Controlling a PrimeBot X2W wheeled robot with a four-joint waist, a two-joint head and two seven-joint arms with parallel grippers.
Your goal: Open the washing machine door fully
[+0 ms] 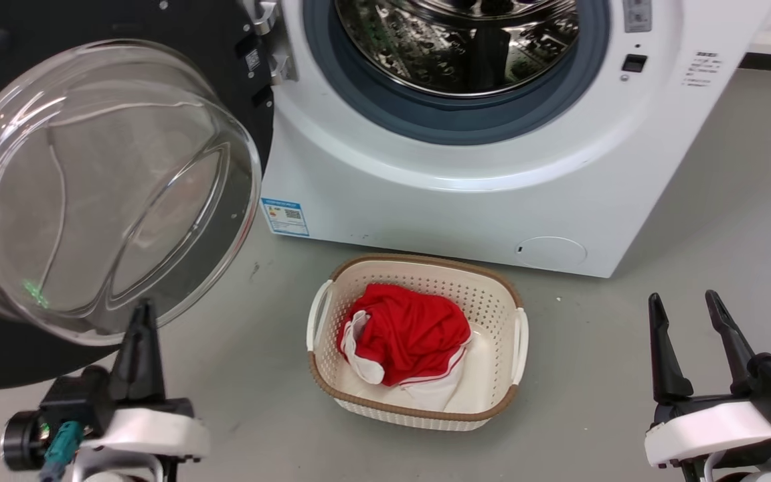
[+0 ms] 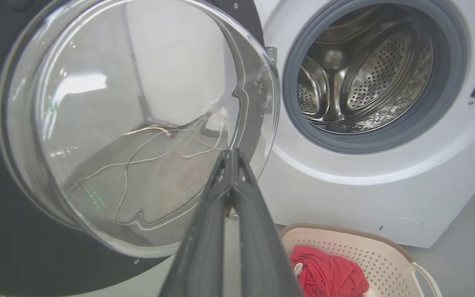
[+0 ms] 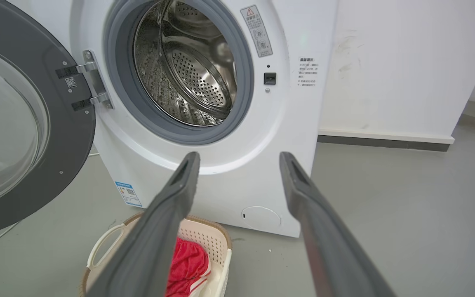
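Observation:
The washing machine door is swung wide open to the left on its hinge, its clear glass bowl bulging toward me inside a black ring. The steel drum mouth lies uncovered. My left gripper is shut with nothing in it, its tips in front of the bowl's lower rim; whether they touch the glass I cannot tell. My right gripper stands open at the lower right, apart from the machine.
A cream laundry basket holding a red and white garment sits on the grey floor in front of the machine. A small round white flap is low on the front. A white wall stands to the right.

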